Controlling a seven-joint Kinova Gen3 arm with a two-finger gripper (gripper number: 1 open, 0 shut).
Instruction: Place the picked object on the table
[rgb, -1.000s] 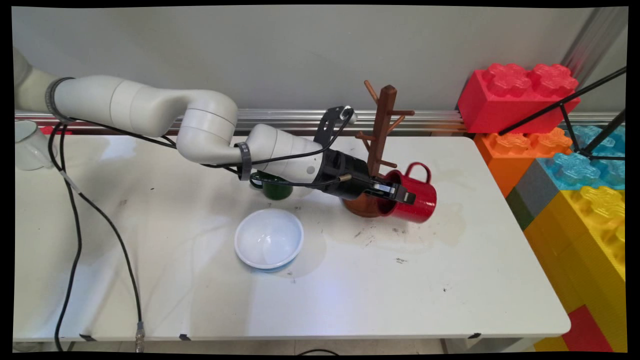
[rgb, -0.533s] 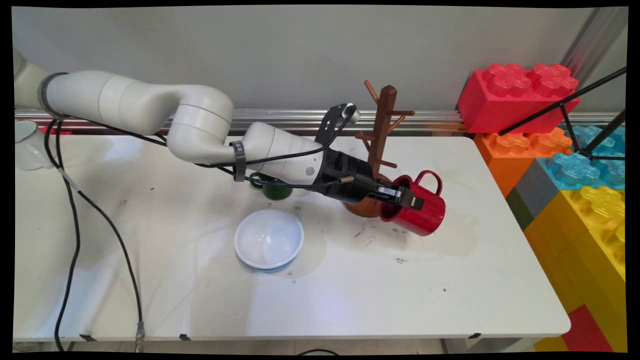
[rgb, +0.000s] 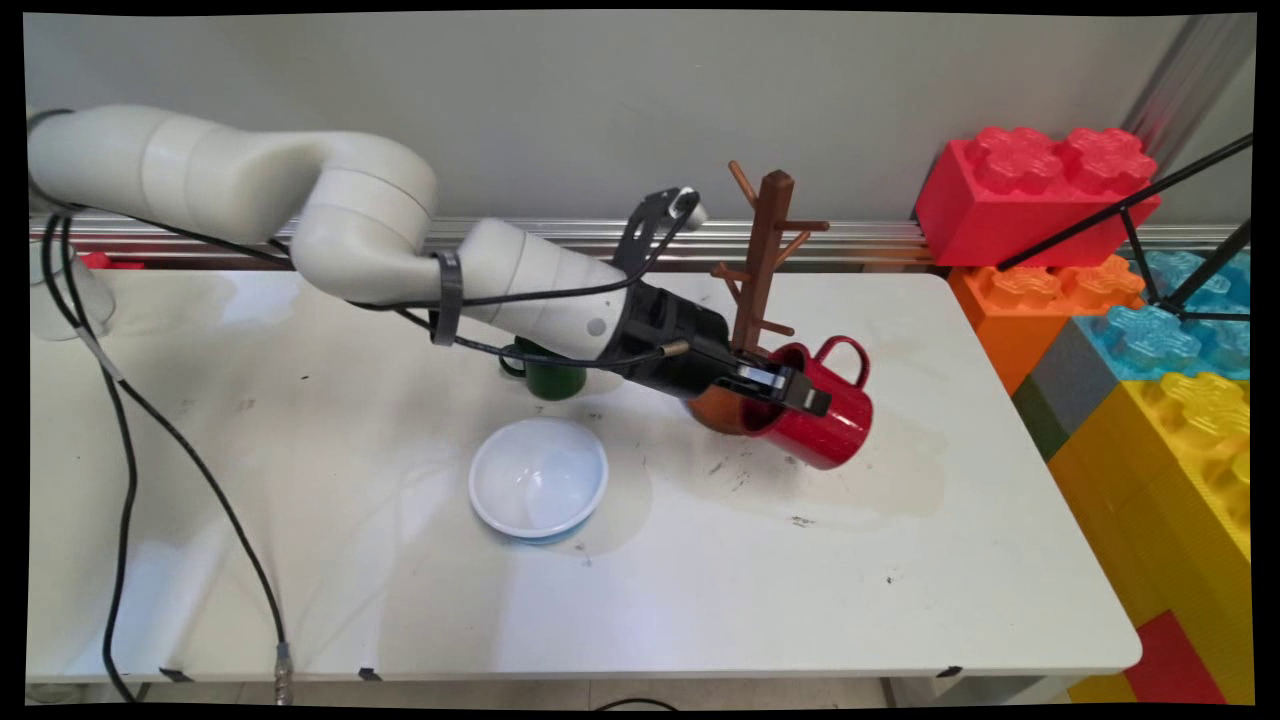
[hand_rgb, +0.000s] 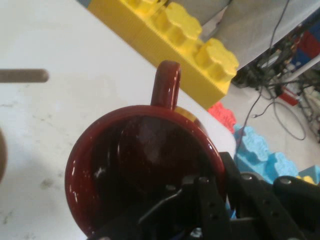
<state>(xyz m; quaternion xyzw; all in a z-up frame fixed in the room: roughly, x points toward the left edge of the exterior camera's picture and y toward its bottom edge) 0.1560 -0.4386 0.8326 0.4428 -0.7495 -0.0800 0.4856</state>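
Note:
My gripper (rgb: 790, 388) is shut on the rim of a red mug (rgb: 835, 412), holding it tilted on its side just above the table, mouth toward the arm and handle (rgb: 845, 352) pointing up and back. The mug hangs right beside the brown wooden mug tree (rgb: 765, 250), in front of its round base (rgb: 720, 410). In the hand view the red mug (hand_rgb: 145, 165) fills the middle, its handle (hand_rgb: 167, 85) pointing up, and the gripper (hand_rgb: 210, 200) clamps its rim at the lower right. One peg of the tree (hand_rgb: 22, 76) shows at the left edge.
A white bowl (rgb: 538, 478) sits in front of the arm. A dark green mug (rgb: 545, 375) stands partly hidden behind the forearm. Large toy bricks (rgb: 1150, 330) are stacked off the table's right edge, with a black tripod leg (rgb: 1130, 215) across them.
The mug swung out to the right, then came back left and slightly up toward the tree. The arm's elbow has lifted and shifted left.

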